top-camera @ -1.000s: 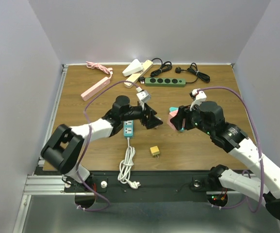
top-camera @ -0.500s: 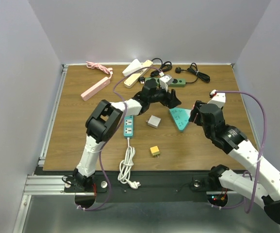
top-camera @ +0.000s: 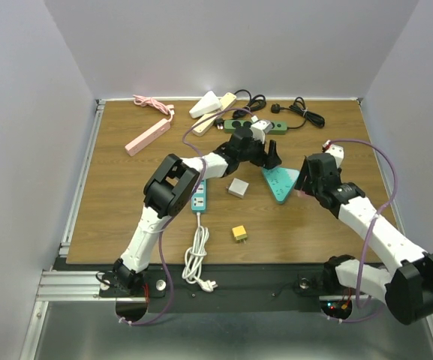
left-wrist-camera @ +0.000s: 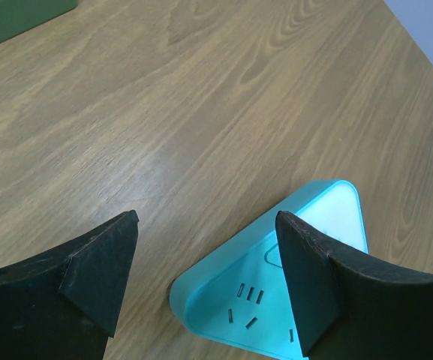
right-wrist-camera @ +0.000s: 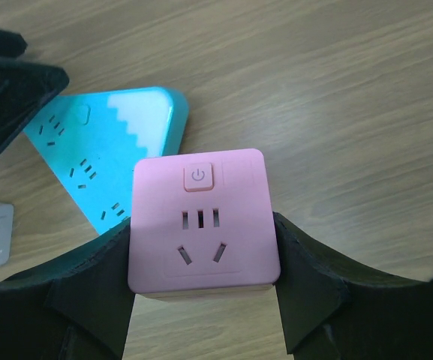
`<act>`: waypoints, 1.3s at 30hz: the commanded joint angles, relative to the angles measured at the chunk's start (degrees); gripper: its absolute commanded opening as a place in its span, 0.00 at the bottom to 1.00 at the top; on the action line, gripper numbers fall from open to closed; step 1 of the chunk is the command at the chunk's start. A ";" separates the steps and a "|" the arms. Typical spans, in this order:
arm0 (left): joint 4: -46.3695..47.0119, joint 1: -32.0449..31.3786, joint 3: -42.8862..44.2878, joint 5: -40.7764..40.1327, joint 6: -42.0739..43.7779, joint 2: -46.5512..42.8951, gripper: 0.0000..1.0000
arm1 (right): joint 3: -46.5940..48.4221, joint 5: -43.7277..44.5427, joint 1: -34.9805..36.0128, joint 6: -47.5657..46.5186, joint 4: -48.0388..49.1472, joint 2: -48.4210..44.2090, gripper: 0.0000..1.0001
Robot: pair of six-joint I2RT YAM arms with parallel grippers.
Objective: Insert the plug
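A brown wooden table [top-camera: 118, 187] sits between pale walls. Left of the turquoise triangular power strip [top-camera: 280, 182] lie a white-and-teal power strip [top-camera: 198, 199] and a small grey cube adapter [top-camera: 238, 187]. The left gripper [left-wrist-camera: 208, 277] hovers near that turquoise strip's far-left corner, jaws apart and empty. Just right of the strip, the right gripper [top-camera: 311, 176] is clamped on a pink square adapter plug [right-wrist-camera: 203, 223]. Its prongs are hidden, so a misaligned push would likely skid the strip, which nothing pins down.

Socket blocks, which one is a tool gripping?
The pink square block, clamped in the right tool. The teal triangular one lies free on the table.
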 commanded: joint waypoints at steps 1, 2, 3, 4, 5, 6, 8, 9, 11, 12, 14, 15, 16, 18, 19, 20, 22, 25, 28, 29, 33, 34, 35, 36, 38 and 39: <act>0.17 0.08 1.29 0.42 -0.87 -1.06 0.84 | 0.46 -4.34 -1.46 1.47 6.02 2.96 0.00; 0.26 0.08 0.66 1.38 -0.96 -1.41 0.85 | 0.28 -4.77 -1.82 1.74 6.37 3.49 0.01; 0.18 -0.10 -0.04 1.56 -0.87 -1.76 0.84 | -0.07 -5.13 -2.08 1.74 6.90 3.58 0.00; 0.44 -0.19 -1.26 1.91 -0.78 -1.85 0.84 | -0.42 -5.48 -2.52 1.83 7.43 3.93 0.01; 0.70 -0.36 -1.80 2.70 -0.78 -1.94 0.85 | -0.60 -6.00 -3.31 1.83 8.21 4.11 0.00; 0.88 -0.45 -2.15 3.14 -0.69 -1.77 0.85 | -0.51 -6.18 -3.66 1.74 8.48 4.63 0.00; 1.23 -0.80 -2.77 4.37 -0.78 -1.68 0.85 | -0.07 -6.71 -4.45 1.56 8.84 6.48 0.00; 1.23 -0.98 -3.03 4.46 -0.69 -1.85 0.85 | -0.07 -6.89 -4.63 1.48 9.19 7.18 0.00; 1.23 -1.24 -4.61 4.11 -0.61 -2.82 0.84 | 0.19 -7.33 -4.90 1.30 10.24 9.03 0.00; 1.23 -1.33 -5.31 4.11 -0.69 -3.17 0.84 | 0.28 -7.24 -4.90 1.30 10.51 9.64 0.00; 1.23 -1.33 -7.51 4.20 -0.52 -4.57 0.84 | 0.54 -7.24 -5.34 1.04 11.56 11.57 0.01; 1.23 -1.24 -8.30 4.46 -0.43 -5.01 0.83 | 0.72 -7.24 -5.43 0.86 11.91 12.28 0.00; 1.23 -1.33 -9.87 4.64 -0.52 -5.45 0.82 | 0.89 -7.24 -5.51 0.77 12.26 12.98 0.00; 1.32 -1.42 -11.46 4.73 -0.69 -7.29 0.80 | 1.07 -6.98 -5.69 0.51 12.88 14.13 0.00; 1.32 -1.59 -13.38 4.64 -0.69 -7.91 0.80 | 1.07 -6.97 -5.60 0.51 13.32 14.13 0.00; 1.32 -1.68 -14.36 4.73 -0.69 -8.53 0.79 | 1.07 -7.15 -5.69 0.33 13.67 14.04 0.00; 1.49 -1.77 -16.82 4.99 -0.95 -10.11 0.78 | 1.16 -7.50 -5.69 0.16 14.46 13.95 0.00; 1.49 -2.12 -20.50 5.60 -1.92 -12.04 0.76 | 2.03 -8.55 -5.60 -0.63 15.78 15.35 0.00; 1.49 -2.73 -24.46 5.34 -2.27 -14.94 0.75 | 3.44 -10.40 -5.69 -0.98 17.36 17.28 0.00; 1.58 -2.91 -25.52 5.08 -2.62 -16.60 0.75 | 3.88 -11.53 -5.69 -1.25 17.71 17.82 0.00; 1.93 -3.88 -30.09 4.55 -3.94 -20.82 0.75 | 5.90 -14.96 -5.69 -1.51 19.56 20.46 0.00; 2.19 -4.05 -31.76 4.46 -4.21 -21.62 0.75 | 6.25 -15.49 -5.69 -1.60 20.17 20.89 0.00; 2.37 -4.31 -32.64 3.85 -4.73 -23.28 0.75 | 6.95 -16.63 -5.69 -1.69 20.44 21.86 0.01; 2.46 -4.49 -33.44 3.59 -4.91 -24.00 0.75 | 7.40 -17.25 -5.69 -1.69 20.79 22.21 0.00; 2.81 -4.84 -35.55 2.97 -5.52 -25.84 0.75 | 8.45 -19.18 -5.69 -1.60 21.05 23.44 0.00; 2.99 -4.84 -36.16 2.88 -5.96 -26.46 0.75 | 8.80 -19.89 -5.69 -1.43 21.32 23.45 0.01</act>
